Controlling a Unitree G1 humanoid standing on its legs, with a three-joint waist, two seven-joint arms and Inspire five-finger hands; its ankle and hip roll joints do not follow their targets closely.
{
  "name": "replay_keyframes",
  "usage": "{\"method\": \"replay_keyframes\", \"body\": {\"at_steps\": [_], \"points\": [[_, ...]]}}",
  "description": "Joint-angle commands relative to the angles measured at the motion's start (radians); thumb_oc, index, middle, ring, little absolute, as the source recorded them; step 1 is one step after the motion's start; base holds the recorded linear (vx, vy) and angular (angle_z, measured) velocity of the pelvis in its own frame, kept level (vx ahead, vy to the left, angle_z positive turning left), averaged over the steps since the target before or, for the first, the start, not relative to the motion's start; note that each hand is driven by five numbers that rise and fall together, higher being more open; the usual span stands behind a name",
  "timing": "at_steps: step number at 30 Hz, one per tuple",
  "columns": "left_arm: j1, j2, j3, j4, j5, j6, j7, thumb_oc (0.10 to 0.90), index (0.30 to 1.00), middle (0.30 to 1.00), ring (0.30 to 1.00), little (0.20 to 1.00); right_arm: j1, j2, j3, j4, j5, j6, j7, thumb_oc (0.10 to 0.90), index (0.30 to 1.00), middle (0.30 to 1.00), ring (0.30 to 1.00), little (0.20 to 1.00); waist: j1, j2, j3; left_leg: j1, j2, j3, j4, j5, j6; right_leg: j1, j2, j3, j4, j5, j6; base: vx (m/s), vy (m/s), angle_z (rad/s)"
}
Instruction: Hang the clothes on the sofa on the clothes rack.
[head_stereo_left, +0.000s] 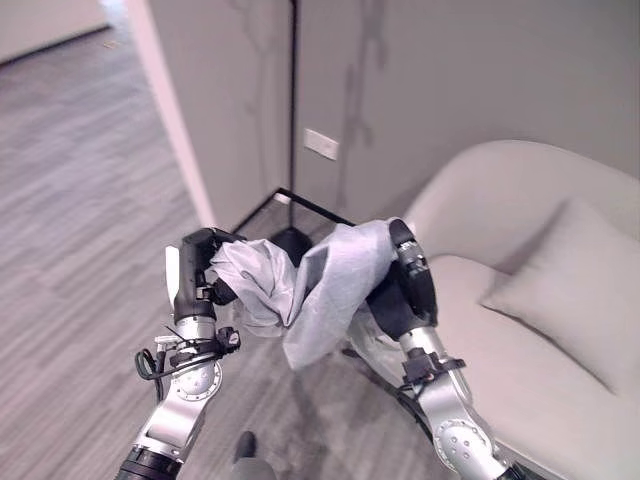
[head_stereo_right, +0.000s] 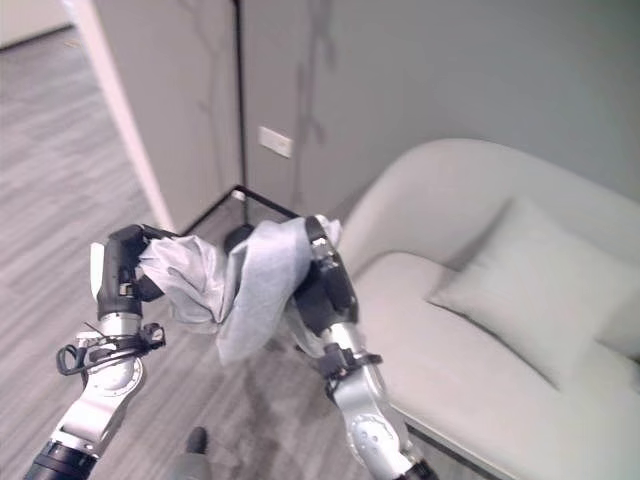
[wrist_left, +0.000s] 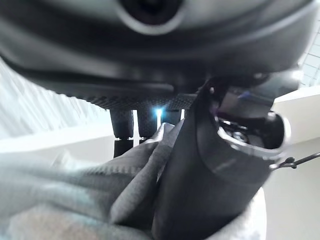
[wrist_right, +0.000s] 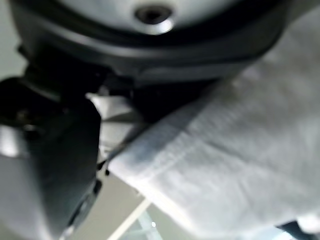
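both the left robot hand (head_stereo_left: 196, 268) and right robot hand (head_stereo_left: 405, 285) clutch the grey garment (head_stereo_left: 315, 285) beside the sofa (head_stereo_left: 540, 340).

Soft, even indoor light filled the head views, with the wooden floor (head_stereo_left: 70, 150) brightest toward the far left corner. Faint streaky shadows ran down the grey wall (head_stereo_left: 420, 90). The pale sofa (head_stereo_left: 520, 200) looked slightly washed and hazy. Both wrist views were heavily blurred: the grey cloth (wrist_left: 75, 200) was soft, and a small white glare spot shone between the left robot hand (wrist_left: 150, 122) fingers.
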Motion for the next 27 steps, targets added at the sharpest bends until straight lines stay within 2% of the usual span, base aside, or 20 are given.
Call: {"method": "replay_keyframes", "body": {"at_steps": [1,2,3,4,5,6,7,8,9,10,12,13,14,17,18,22,24,25,26,27], "points": [[-0.102,-0.021,-0.015,-0.112,0.049,-0.135,-0.024,0.400,0.300,0.300,0.300,0.300,-0.071,-0.021,-0.081,-0.107,-0.002,-0.120,0.087,0.400,0.300,0.300,0.300,0.300,-0.080,0.029,-0.063,0.059,0.054,0.021,-0.054,-0.097,0.039,-0.141,0.140,0.232,-0.031,-0.106,0.022,0.00,0.367,0.44],[-0.102,-0.021,-0.015,-0.112,0.049,-0.135,-0.024,0.400,0.300,0.300,0.300,0.300,-0.071,-0.021,-0.081,-0.107,-0.002,-0.120,0.087,0.400,0.300,0.300,0.300,0.300,-0.080,0.028,-0.064,0.058,0.053,0.021,-0.055,-0.097,0.040,-0.143,0.139,0.232,-0.031,-0.106,0.022,0.05,0.389,0.47],[-0.092,-0.021,-0.015,-0.119,0.051,-0.131,-0.045,0.400,0.300,0.300,0.300,0.300,-0.054,-0.034,-0.097,-0.130,-0.001,-0.124,0.100,0.400,0.300,0.300,0.300,0.300,-0.088,0.038,-0.066,0.066,0.039,0.019,-0.066,-0.091,0.056,-0.141,0.190,0.256,0.001,-0.178,-0.002,0.10,0.388,0.36],[-0.069,-0.019,-0.012,-0.122,0.049,-0.120,-0.078,0.400,0.300,0.300,0.300,0.300,-0.029,-0.059,-0.118,-0.152,-0.017,-0.121,0.105,0.400,0.300,0.300,0.300,0.300,-0.098,0.050,-0.071,0.088,0.006,0.014,-0.090,-0.079,0.081,-0.131,0.284,0.262,0.061,-0.282,-0.043,0.14,0.479,0.24],[-0.056,-0.024,-0.009,-0.124,0.044,-0.117,-0.090,0.400,0.300,0.300,0.300,0.300,-0.019,-0.067,-0.121,-0.152,-0.021,-0.118,0.107,0.400,0.300,0.300,0.300,0.300,-0.100,0.051,-0.076,0.103,-0.009,0.017,-0.107,-0.074,0.090,-0.128,0.319,0.254,0.078,-0.309,-0.058,0.10,0.345,0.18],[-0.056,-0.024,-0.009,-0.125,0.044,-0.117,-0.090,0.400,0.300,0.300,0.300,0.300,-0.019,-0.068,-0.121,-0.152,-0.021,-0.118,0.107,0.400,0.300,0.300,0.300,0.300,-0.101,0.051,-0.078,0.101,-0.010,0.016,-0.110,-0.070,0.090,-0.130,0.319,0.253,0.077,-0.307,-0.058,0.14,0.220,0.16],[-0.034,-0.032,0.001,-0.129,0.028,-0.107,-0.117,0.400,0.300,0.300,0.300,0.300,-0.005,-0.084,-0.124,-0.150,-0.030,-0.112,0.115,0.400,0.300,0.300,0.300,0.300,-0.104,0.049,-0.090,0.136,-0.033,0.025,-0.151,-0.062,0.096,-0.130,0.387,0.248,0.083,-0.342,-0.085,0.10,0.128,-0.01],[-0.033,-0.032,0.001,-0.129,0.028,-0.107,-0.117,0.400,0.300,0.300,0.300,0.300,-0.005,-0.084,-0.124,-0.150,-0.030,-0.112,0.115,0.400,0.300,0.300,0.300,0.300,-0.103,0.049,-0.090,0.137,-0.033,0.026,-0.152,-0.062,0.096,-0.130,0.387,0.249,0.083,-0.342,-0.085,0.22,0.212,-0.10],[-0.021,-0.043,0.011,-0.121,0.023,-0.103,-0.129,0.400,0.300,0.300,0.300,0.300,0.004,-0.094,-0.125,-0.141,-0.034,-0.103,0.121,0.400,0.300,0.300,0.300,0.300,-0.118,0.037,-0.091,0.168,-0.055,0.030,-0.176,-0.060,0.100,-0.161,0.464,0.287,0.075,-0.351,-0.098,0.12,0.082,-0.11],[-0.020,-0.043,0.011,-0.122,0.022,-0.104,-0.129,0.400,0.300,0.300,0.300,0.300,0.004,-0.094,-0.124,-0.141,-0.034,-0.103,0.121,0.400,0.300,0.300,0.300,0.300,-0.116,0.038,-0.091,0.171,-0.053,0.032,-0.179,-0.061,0.099,-0.161,0.466,0.289,0.076,-0.352,-0.098,0.18,0.125,-0.02],[-0.010,-0.064,0.009,-0.107,0.017,-0.104,-0.139,0.400,0.300,0.300,0.300,0.300,0.014,-0.105,-0.133,-0.132,-0.030,-0.108,0.119,0.400,0.300,0.300,0.300,0.300,-0.146,0.026,-0.072,0.204,-0.092,0.017,-0.188,-0.074,0.109,-0.214,0.551,0.351,0.041,-0.316,-0.102,0.20,0.110,0.00],[-0.009,-0.067,0.005,-0.104,0.018,-0.105,-0.144,0.400,0.300,0.300,0.300,0.300,0.016,-0.107,-0.132,-0.130,-0.037,-0.108,0.117,0.400,0.300,0.300,0.300,0.300,-0.153,0.022,-0.067,0.212,-0.104,0.008,-0.188,-0.078,0.114,-0.228,0.562,0.362,0.035,-0.302,-0.105,0.29,0.076,0.18],[-0.018,-0.078,-0.008,-0.095,0.009,-0.108,-0.150,0.400,0.300,0.300,0.300,0.300,0.030,-0.106,-0.140,-0.126,-0.036,-0.101,0.119,0.400,0.300,0.300,0.300,0.300,-0.169,0.020,-0.061,0.223,-0.117,-0.021,-0.179,-0.090,0.120,-0.250,0.576,0.406,0.035,-0.283,-0.099,0.19,0.019,0.21],[-0.016,-0.084,-0.015,-0.097,0.004,-0.108,-0.155,0.400,0.300,0.300,0.300,0.300,0.046,-0.108,-0.145,-0.128,-0.038,-0.099,0.118,0.400,0.300,0.300,0.300,0.300,-0.173,0.018,-0.060,0.232,-0.125,-0.035,-0.170,-0.101,0.123,-0.241,0.577,0.418,0.033,-0.279,-0.105,0.17,-0.016,0.33],[-0.011,-0.092,-0.018,-0.099,0.007,-0.106,-0.160,0.400,0.300,0.300,0.300,0.300,0.053,-0.110,-0.141,-0.123,-0.042,-0.095,0.116,0.400,0.300,0.300,0.300,0.300,-0.172,0.013,-0.071,0.249,-0.129,-0.043,-0.165,-0.121,0.123,-0.215,0.567,0.413,0.026,-0.283,-0.118,0.15,-0.036,0.53],[-0.016,-0.109,-0.021,-0.096,0.005,-0.109,-0.151,0.400,0.300,0.300,0.300,0.300,0.046,-0.118,-0.130,-0.107,-0.053,-0.090,0.113,0.400,0.300,0.300,0.300,0.300,-0.174,0.010,-0.094,0.272,-0.116,-0.045,-0.120,-0.169,0.113,-0.182,0.563,0.422,0.009,-0.281,-0.122,0.28,-0.088,0.49],[-0.043,-0.102,-0.020,-0.089,0.018,-0.116,-0.133,0.400,0.300,0.300,0.300,0.300,0.030,-0.132,-0.135,-0.098,-0.058,-0.091,0.120,0.400,0.300,0.300,0.300,0.300,-0.172,0.014,-0.095,0.237,-0.102,-0.015,0.030,-0.153,0.077,-0.135,0.553,0.413,-0.032,-0.273,-0.125,0.19,-0.066,0.03],[-0.044,-0.102,-0.020,-0.089,0.019,-0.116,-0.132,0.400,0.300,0.300,0.300,0.300,0.029,-0.132,-0.135,-0.097,-0.057,-0.091,0.120,0.400,0.300,0.300,0.300,0.300,-0.173,0.015,-0.094,0.231,-0.101,-0.016,0.041,-0.158,0.077,-0.134,0.555,0.411,-0.034,-0.272,-0.125,0.11,-0.042,0.03],[-0.052,-0.097,-0.024,-0.094,0.024,-0.117,-0.128,0.400,0.300,0.300,0.300,0.300,0.024,-0.136,-0.135,-0.093,-0.056,-0.092,0.116,0.400,0.300,0.300,0.300,0.300,-0.171,0.011,-0.087,0.198,-0.089,0.004,0.126,-0.129,0.062,-0.117,0.544,0.408,-0.042,-0.272,-0.130,0.18,-0.050,0.07],[-0.055,-0.093,-0.027,-0.095,0.028,-0.117,-0.122,0.400,0.300,0.300,0.300,0.300,0.017,-0.137,-0.129,-0.077,-0.054,-0.092,0.102,0.400,0.300,0.300,0.300,0.300,-0.169,0.010,-0.081,0.151,-0.049,0.044,0.243,-0.105,0.067,-0.089,0.536,0.402,-0.057,-0.281,-0.141,0.18,-0.050,0.14]]}}
